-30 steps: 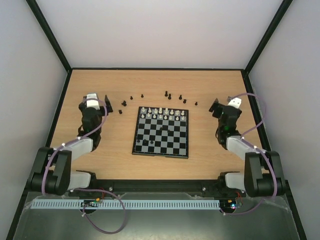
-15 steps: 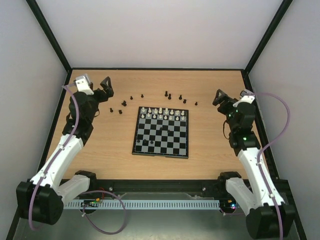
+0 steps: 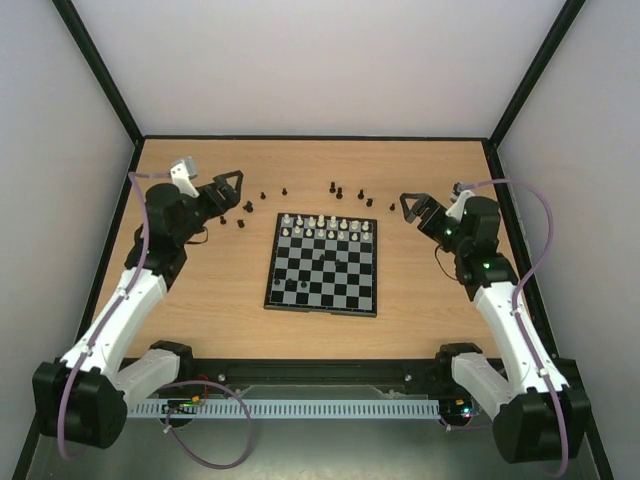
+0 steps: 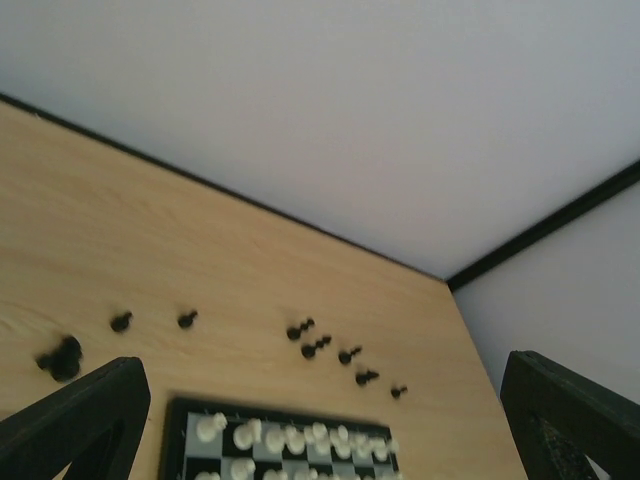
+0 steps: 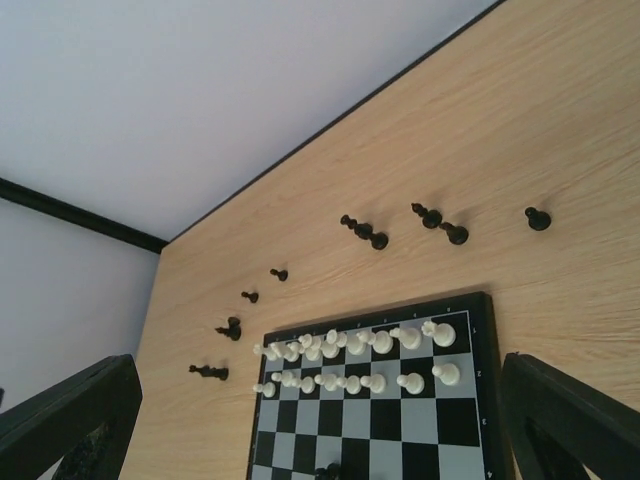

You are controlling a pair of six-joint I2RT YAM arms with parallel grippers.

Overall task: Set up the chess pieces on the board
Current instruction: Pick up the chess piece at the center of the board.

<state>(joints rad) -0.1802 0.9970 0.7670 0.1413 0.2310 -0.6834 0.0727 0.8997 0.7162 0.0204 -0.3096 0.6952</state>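
**A:** Where do the black chess pieces [image 3: 339, 192] lie?

**B:** Mostly off the board [image 3: 345, 285]. They are strewn in a loose row on the worktop [image 3: 220, 290] just beyond its far edge. A few dark ones already stand on the middle and near squares. The white pieces [image 3: 325, 225] fill the two far rows.

**A:** And the arms?

**B:** One is at each end of that row. The left claw [image 3: 232, 190] hangs with its jaws spread wide and nothing between them. The right claw [image 3: 412, 207] is the same.

**A:** Which is nearer to what?

**B:** The leftmost cluster [image 3: 247, 207] sits just beside the left claw, on the side towards the board. The rightmost piece [image 3: 392, 207] lies just beside the right claw, also on its inner side. So I'd judge each arm takes its own end.

**A:** How do they lie?

**B:** The right wrist view shows most of them standing. The rightmost looks upright. For a fallen one, I'd close the jaws across its axis.
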